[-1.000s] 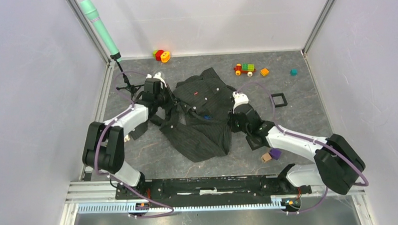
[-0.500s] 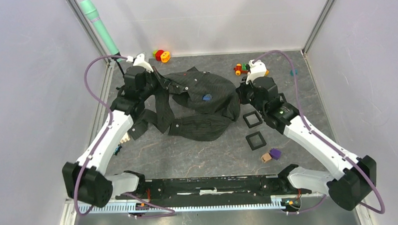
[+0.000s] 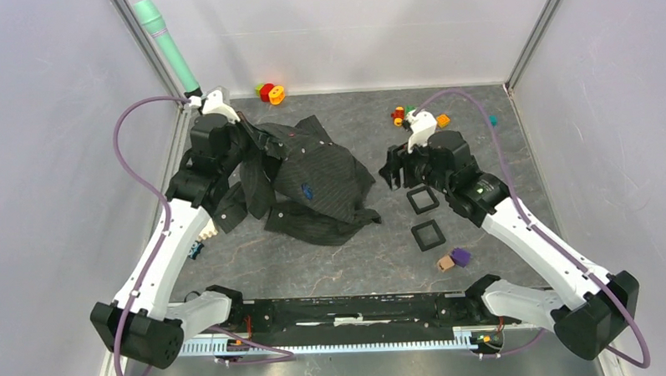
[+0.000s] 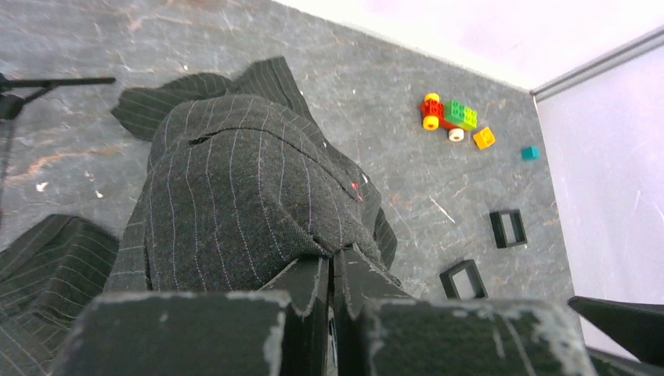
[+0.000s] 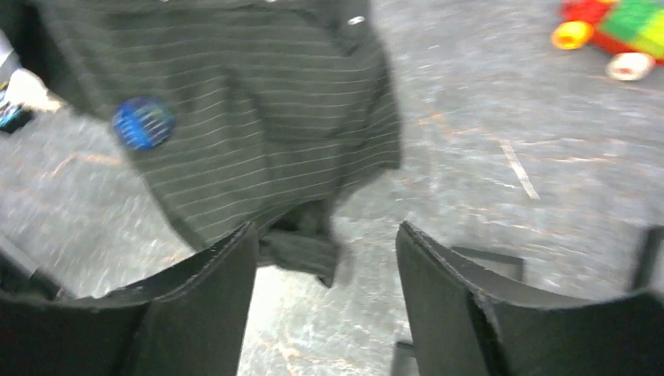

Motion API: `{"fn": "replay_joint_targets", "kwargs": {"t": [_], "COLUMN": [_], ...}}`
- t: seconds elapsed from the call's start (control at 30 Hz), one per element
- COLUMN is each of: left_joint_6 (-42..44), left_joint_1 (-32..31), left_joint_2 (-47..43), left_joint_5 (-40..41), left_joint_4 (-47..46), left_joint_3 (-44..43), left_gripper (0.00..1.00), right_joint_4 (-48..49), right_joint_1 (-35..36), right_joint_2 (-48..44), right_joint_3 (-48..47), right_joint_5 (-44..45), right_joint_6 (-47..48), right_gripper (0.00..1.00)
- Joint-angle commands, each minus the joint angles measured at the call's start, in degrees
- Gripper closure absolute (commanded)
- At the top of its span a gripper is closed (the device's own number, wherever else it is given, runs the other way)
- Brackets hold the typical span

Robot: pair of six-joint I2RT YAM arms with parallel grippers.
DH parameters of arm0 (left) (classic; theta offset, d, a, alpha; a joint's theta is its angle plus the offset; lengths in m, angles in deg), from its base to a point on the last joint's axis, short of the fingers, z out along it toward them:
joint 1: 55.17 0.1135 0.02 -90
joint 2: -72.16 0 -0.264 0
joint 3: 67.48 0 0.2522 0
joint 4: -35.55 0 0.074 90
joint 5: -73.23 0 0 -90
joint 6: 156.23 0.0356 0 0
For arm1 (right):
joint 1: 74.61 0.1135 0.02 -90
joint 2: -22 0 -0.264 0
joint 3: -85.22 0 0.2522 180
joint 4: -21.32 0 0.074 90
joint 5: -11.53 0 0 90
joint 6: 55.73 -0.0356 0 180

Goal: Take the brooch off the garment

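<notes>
The garment [image 3: 317, 176], a dark pinstriped shirt, hangs from my left gripper [image 3: 257, 142] at its upper left and trails onto the floor. In the left wrist view that gripper [image 4: 333, 262] is shut on a fold of the garment [image 4: 235, 196], and a small red tag [image 4: 354, 186] shows. The brooch [image 3: 307, 190] is a small blue disc on the front of the cloth. My right gripper [image 3: 392, 173] stands open just right of the shirt's edge. In the right wrist view, nothing lies between the fingers of that gripper [image 5: 325, 243]; the brooch [image 5: 143, 122] sits up left on the garment [image 5: 266, 117].
Two black square frames [image 3: 422, 200] [image 3: 427, 234] lie under my right arm. A toy train [image 3: 404, 114], a teal cube [image 3: 492, 120] and red and orange toys [image 3: 269, 92] sit along the back. A green cylinder [image 3: 167, 45] leans in the back left corner. A purple block [image 3: 459, 255] lies near front right.
My right gripper has opened and let go of the garment. The cloth has swung left and sagged, still hanging from the left gripper, which rose a lot toward the back left.
</notes>
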Motion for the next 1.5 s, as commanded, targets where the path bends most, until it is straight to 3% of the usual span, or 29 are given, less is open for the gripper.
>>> {"fn": "replay_joint_targets", "kwargs": {"t": [0.0,0.07,0.17,0.33,0.47,0.6,0.63,0.87,1.03,1.1,1.17,1.2,1.23,1.3,1.37,1.4,1.47], "left_joint_6": [2.03,1.94,1.39,-2.01,-4.73,-6.84,-6.93,-10.69,-7.36,-3.91,1.18,1.97,2.55,3.07,3.46,3.39,4.17], "left_joint_1": [0.19,0.14,0.27,0.49,0.67,0.62,0.58,-1.0,-1.04,-2.47,-6.91,-10.34,-13.11,-17.58,-21.26,-23.35,-27.85], "left_joint_2": [2.59,2.57,1.81,0.61,0.47,0.41,0.48,1.63,-2.64,-3.84,-3.97,-3.88,-3.97,-4.03,-3.33,-2.6,0.08], "left_joint_5": [-5.96,-5.57,-2.22,4.22,7.18,4.76,3.5,-1.5,7.43,6.7,5.57,9.47,13.5,18.73,20.7,21.7,24.6], "left_joint_4": [-0.18,-0.03,0.19,0.71,1.34,-0.91,-1.64,-7.88,-7.14,-6.68,-5.16,-2.95,-1.72,0.32,0.91,1.19,1.76], "left_joint_3": [-2.18,-1.33,0.07,2.43,4.37,9.98,11.58,25.89,30.02,29.23,26.47,25.05,23.9,22.1,20.79,19.98,18.23], "left_gripper": [0.98,0.98,0.98,0.98,0.98,0.98,0.98,0.98,0.97,0.84,0.56,0.4,0.29,0.21,0.21,0.21,0.21], "right_joint_4": [8.36,11.28,12.02,15.86,19.2,17.05,15.48,12.58,12.43,11.99,12.01,12.09,12.35,12.7,13.68,14.15,15.0], "right_joint_1": [3.23,7.95,14.42,17.39,17.39,16.9,16.22,6.01,7.07,7.75,8.15,8.12,8.13,8.12,7.99,7.94,7.96], "right_joint_2": [2.43,5.03,10.93,20.4,24.6,24.93,24.33,14.1,4.69,2.68,1.57,0.98,0.35,-0.35,-0.98,-1.03,-0.78], "right_joint_3": [6.66,8.23,6.95,6.76,8.12,8.8,8.78,13.27,17.61,19.57,21.06,21.89,22.47,23.54,24.36,24.5,24.51], "right_joint_5": [-16.07,-13.26,-8.05,-0.12,2.48,11.63,14.54,15.25,0.92,-4.13,-6.68,-7.01,-6.79,-5.46,-4.87,-4.93,-4.93], "right_joint_6": [2.42,3.54,4.35,2.75,1.75,0.43,-0.22,1.13,3.72,2.64,2.14,1.89,1.62,0.48,-1.22,-1.72,-2.75], "right_gripper": [0.25,0.17,0.13,0.21,0.4,0.95,1.0,1.0,1.0,1.0,1.0,1.0,0.99,0.85,0.72,0.53,0.35]}}
